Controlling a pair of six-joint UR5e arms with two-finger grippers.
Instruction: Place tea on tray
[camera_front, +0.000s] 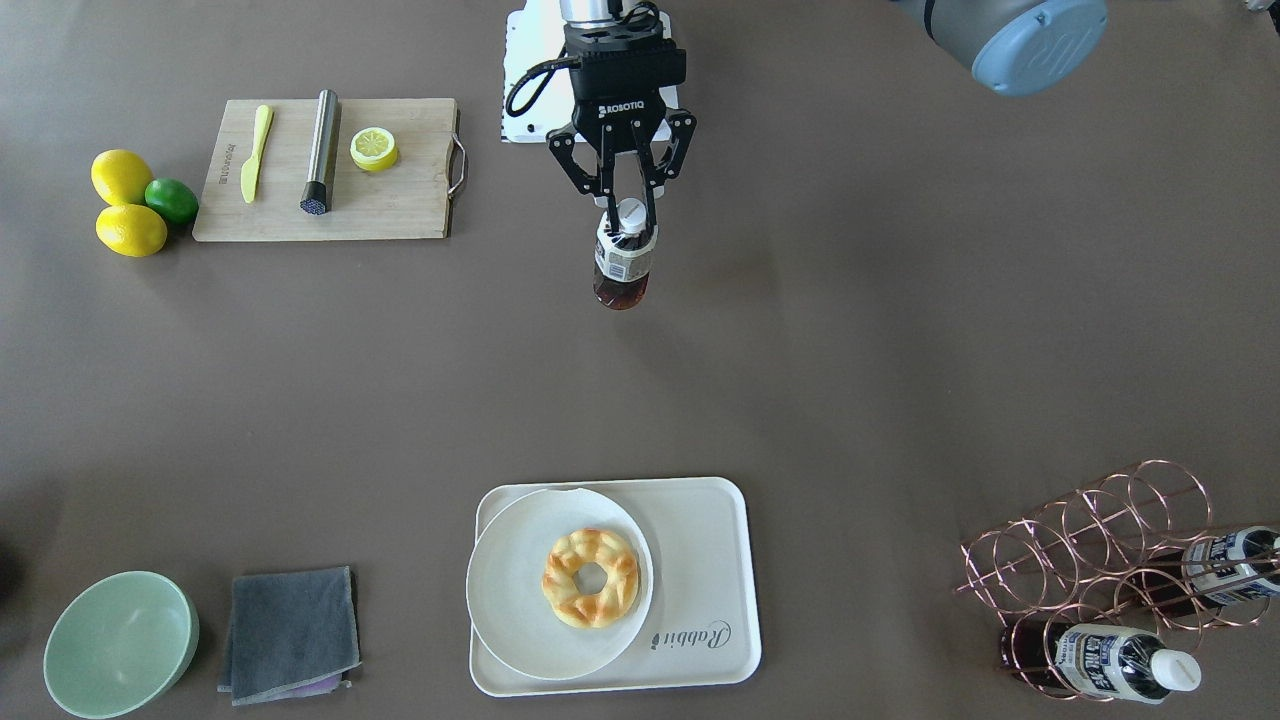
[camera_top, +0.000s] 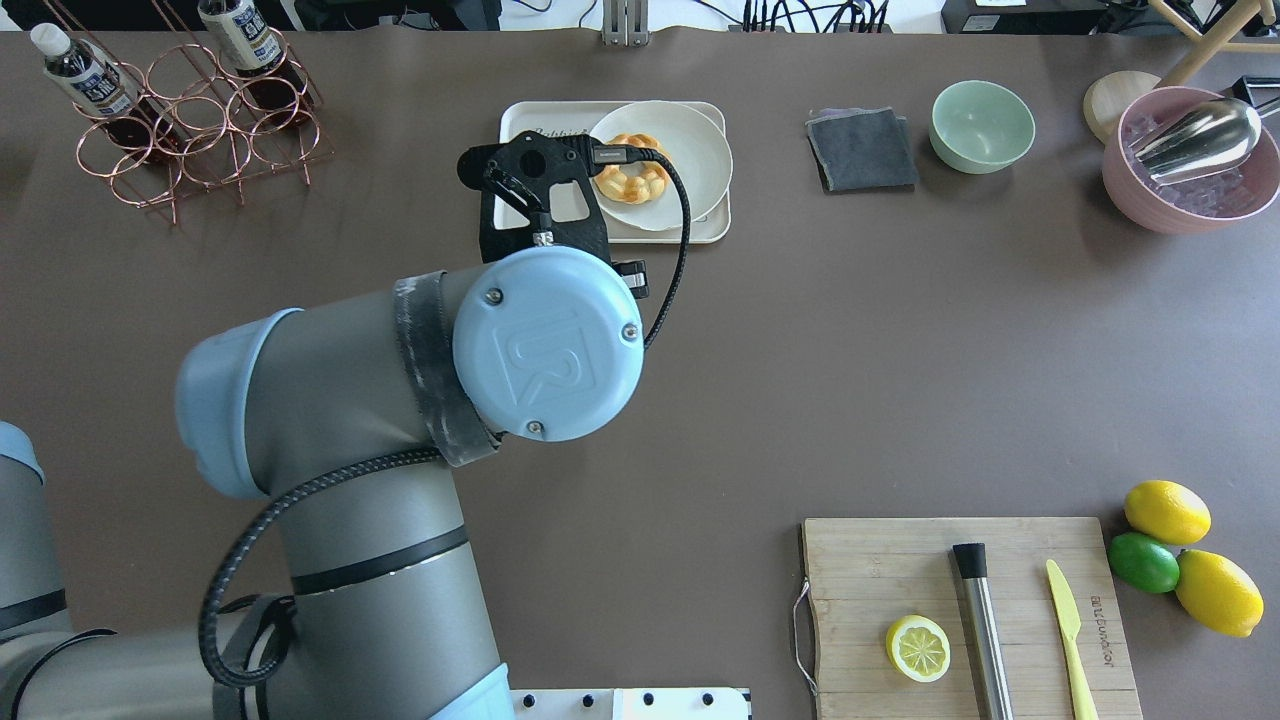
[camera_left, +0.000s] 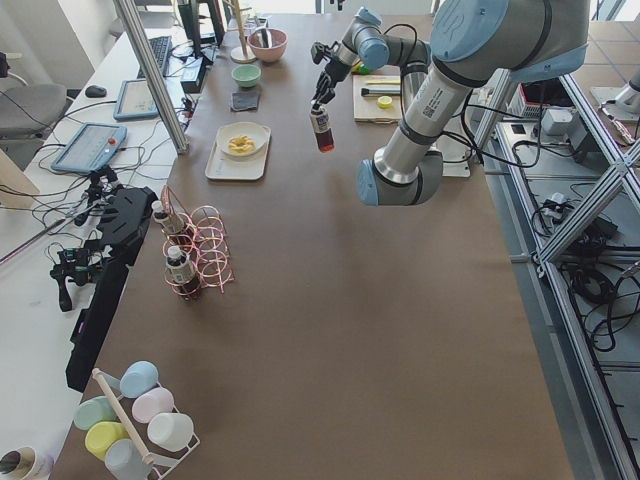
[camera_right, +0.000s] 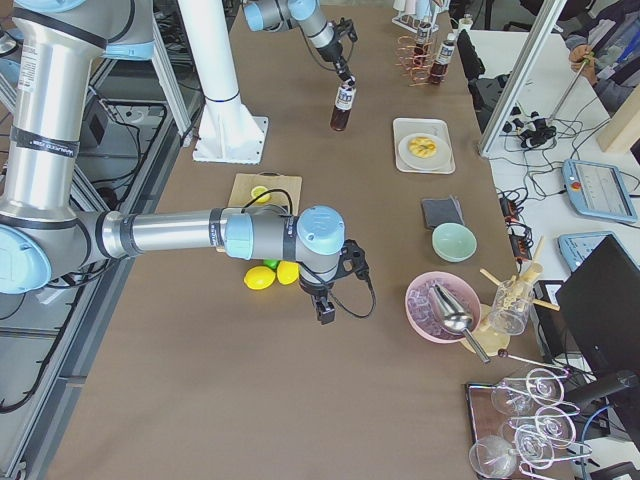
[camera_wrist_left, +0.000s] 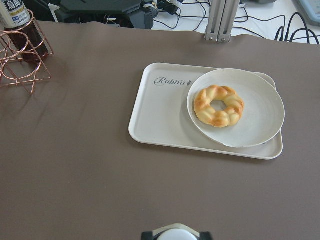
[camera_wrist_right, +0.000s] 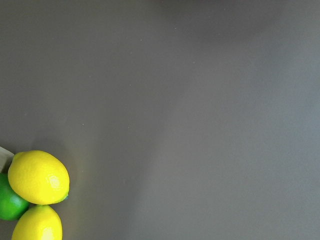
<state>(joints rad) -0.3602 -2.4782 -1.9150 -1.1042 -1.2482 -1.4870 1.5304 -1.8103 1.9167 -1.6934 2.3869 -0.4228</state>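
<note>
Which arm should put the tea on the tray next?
Left. The left gripper holds the tea bottle by its neck, and its wrist camera faces the tray. The right gripper hangs beside the lemons, holding nothing visible.

Ring pastry (camera_front: 591, 578) on plate (camera_front: 510, 560), plate on tray (camera_front: 700, 560), tea (camera_front: 622, 262) aloft well apart

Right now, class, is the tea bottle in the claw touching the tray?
Apart. The front-facing view shows the tea hanging in the left claw over bare table, far from the tray.
</note>
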